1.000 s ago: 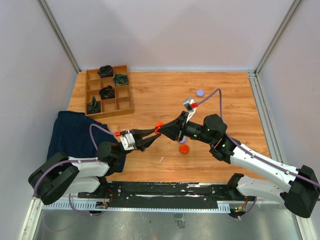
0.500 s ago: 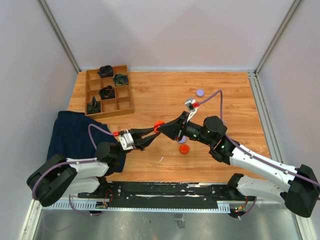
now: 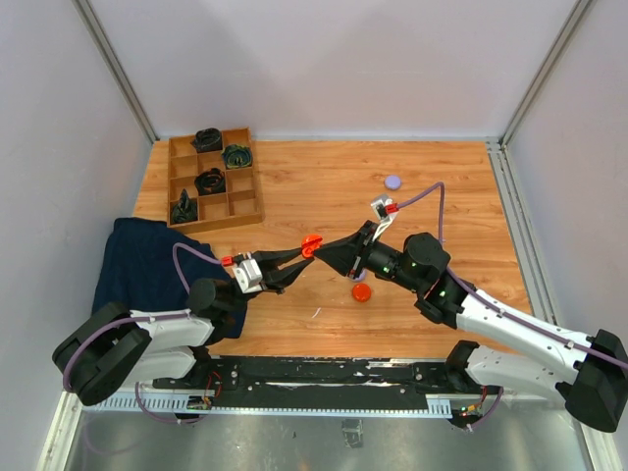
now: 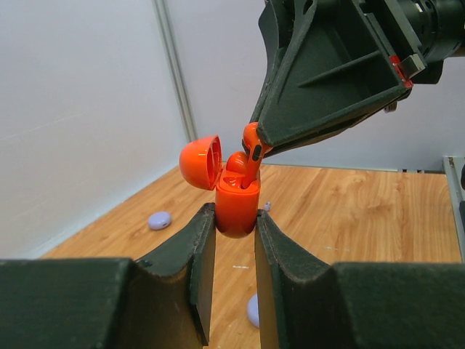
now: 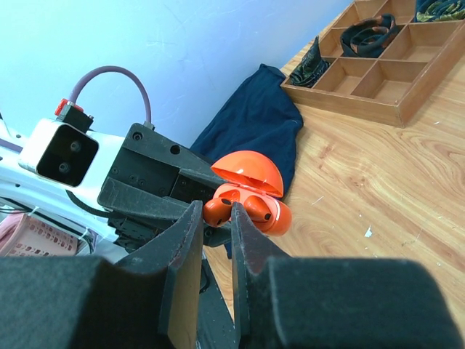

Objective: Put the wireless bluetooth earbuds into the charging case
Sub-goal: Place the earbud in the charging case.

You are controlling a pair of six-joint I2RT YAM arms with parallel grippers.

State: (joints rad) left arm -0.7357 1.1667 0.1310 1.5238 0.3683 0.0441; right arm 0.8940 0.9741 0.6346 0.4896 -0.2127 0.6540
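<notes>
Earbud (image 4: 251, 149), orange-red, clamped in the right pincer (image 5: 216, 218), stands stem-down in the open charging case (image 4: 236, 203), which the left pincer (image 4: 236, 222) grips above the bench (image 3: 294, 196). The right arm has re-angled since a second ago, so seating is probably near. Count: two orange-red earbuds, the second earbud (image 4: 235, 161) already seated; one case; one orange disc (image 3: 361, 291); two lavender discs (image 3: 393, 182).

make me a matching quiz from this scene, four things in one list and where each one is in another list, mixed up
Things:
1. orange charging case
2. orange earbud
3. lavender disc
4. black coiled bundles

Places:
A. in the wooden tray
B. pinched in the right end effector
C. lying flat on the table
D. clamped in the left end effector, lid open

Pairs: 1-D, 2-B, 3-C, 4-A
</notes>
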